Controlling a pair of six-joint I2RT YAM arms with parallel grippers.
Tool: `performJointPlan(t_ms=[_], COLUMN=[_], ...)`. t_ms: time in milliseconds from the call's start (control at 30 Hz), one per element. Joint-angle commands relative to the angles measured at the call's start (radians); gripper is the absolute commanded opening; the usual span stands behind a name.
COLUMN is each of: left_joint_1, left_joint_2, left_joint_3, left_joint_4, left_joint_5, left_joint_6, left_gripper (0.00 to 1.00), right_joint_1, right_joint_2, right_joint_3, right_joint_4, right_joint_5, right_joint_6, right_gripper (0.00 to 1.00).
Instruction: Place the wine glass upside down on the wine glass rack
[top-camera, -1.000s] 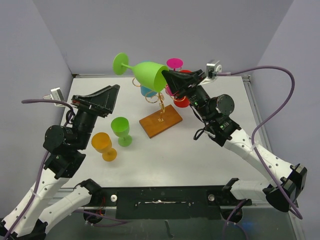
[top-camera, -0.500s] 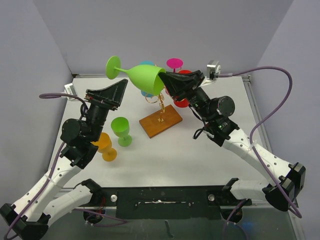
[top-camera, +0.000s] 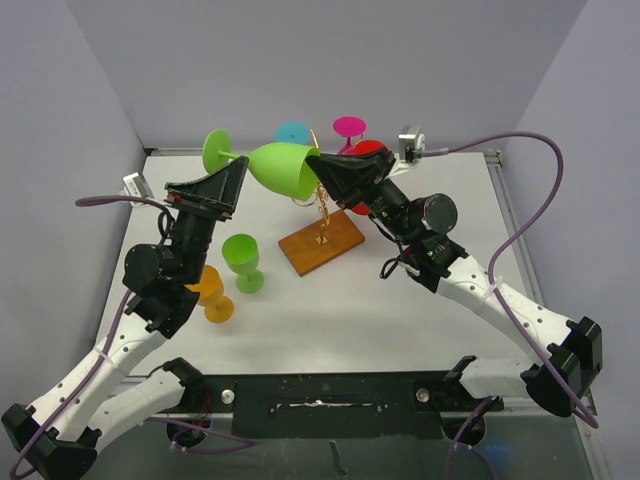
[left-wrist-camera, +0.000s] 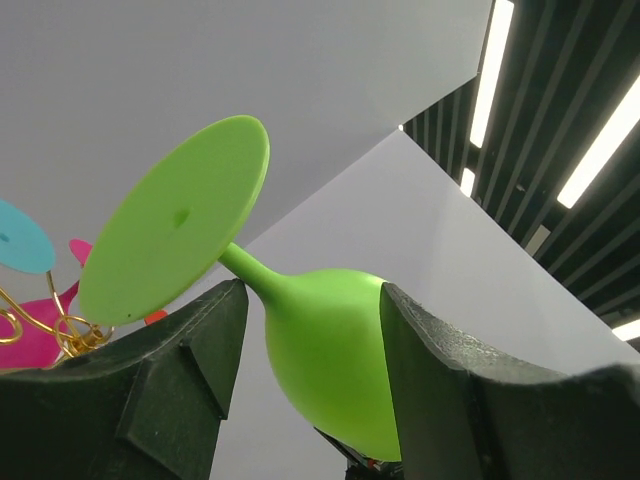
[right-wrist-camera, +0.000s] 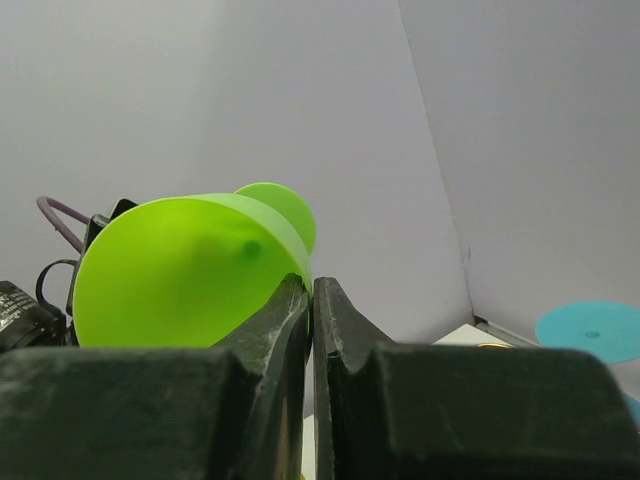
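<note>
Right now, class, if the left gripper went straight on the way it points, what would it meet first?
Most likely the green wine glass, which the right gripper holds by its rim. In the left wrist view, the glass's stem and bowl lie just ahead of the left gripper, between its open jaws. Depth is unclear.

No readable text, labels, brand marks, numbers or signs in any of the three views.
</note>
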Motion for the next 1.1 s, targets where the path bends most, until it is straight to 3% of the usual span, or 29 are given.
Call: performJointPlan(t_ms=[0, 267, 1067], left_joint_1=[0.004, 0.004, 0.007], left_joint_2=[0.012, -0.001, 0.027], left_joint_3=[0.008, -0.003, -0.004], left_joint_4=[0.107, 0.113, 0.119], left_joint_5=[0.004, -0.027, -0.111], left_joint_6=[-0.041, -0.076, -0.160], left_gripper=[0.52, 0.40, 0.34], right_joint_1=[0.010, 0.009, 0.010], right_joint_2=[-0.005, -0.008, -0.056], right_joint_3=[-0.002, -0.022, -0.138], right_joint_4=[0.103, 0.112, 0.164], right_joint_5=[-0.021, -0.026, -0.037], right_joint_6=[0.020, 0.036, 0.073], right_gripper=[0.00, 0.00, 0.00])
